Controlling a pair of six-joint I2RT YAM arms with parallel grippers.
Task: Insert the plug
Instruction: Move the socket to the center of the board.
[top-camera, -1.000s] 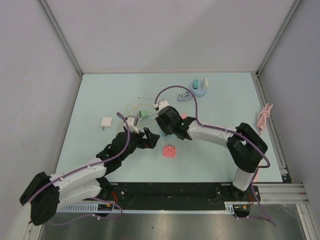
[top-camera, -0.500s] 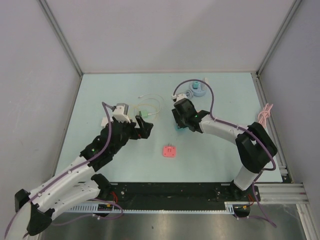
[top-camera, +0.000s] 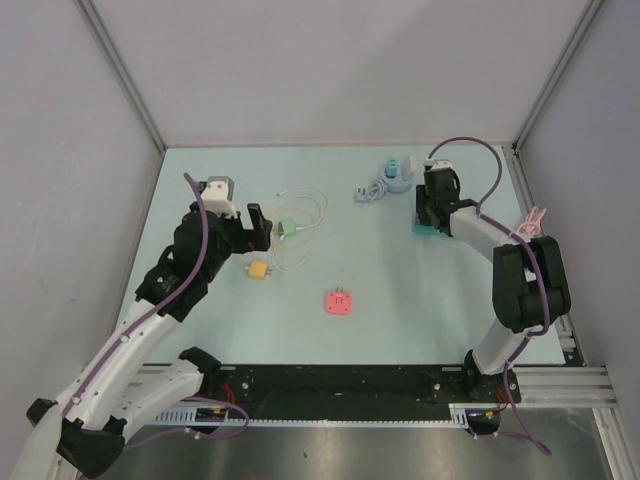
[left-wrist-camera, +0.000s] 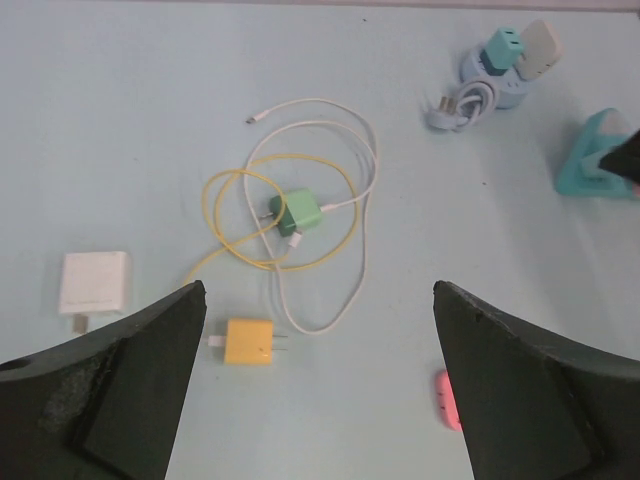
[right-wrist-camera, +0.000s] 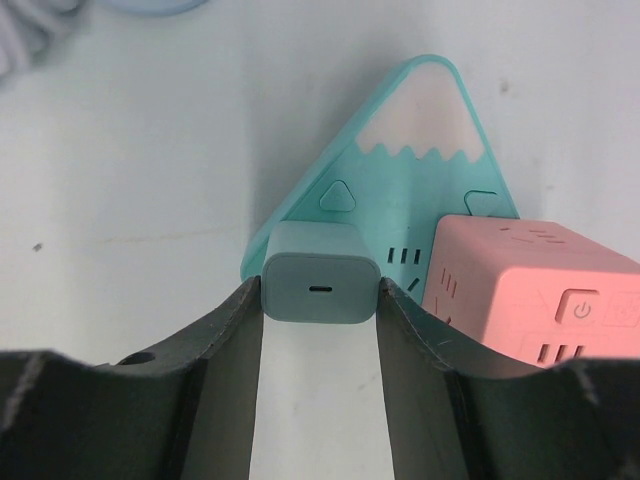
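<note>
Small teal plug, seemingly light, stiff, slick, clamped by flat sides in right pincer at mountain-shaped socket, far-right corner of table; left pincer spread wide.

Bright, even light fell on the pale blue flat table. Shadows were small and soft. The pictures looked sharp, only a little fuzzy up close.

The left arm stretches forward and up on its own side, its end effector raised with fingers spread wide. The right arm bends sharply at the elbow, reaching far; its end effector grips a plug on both sides.
</note>
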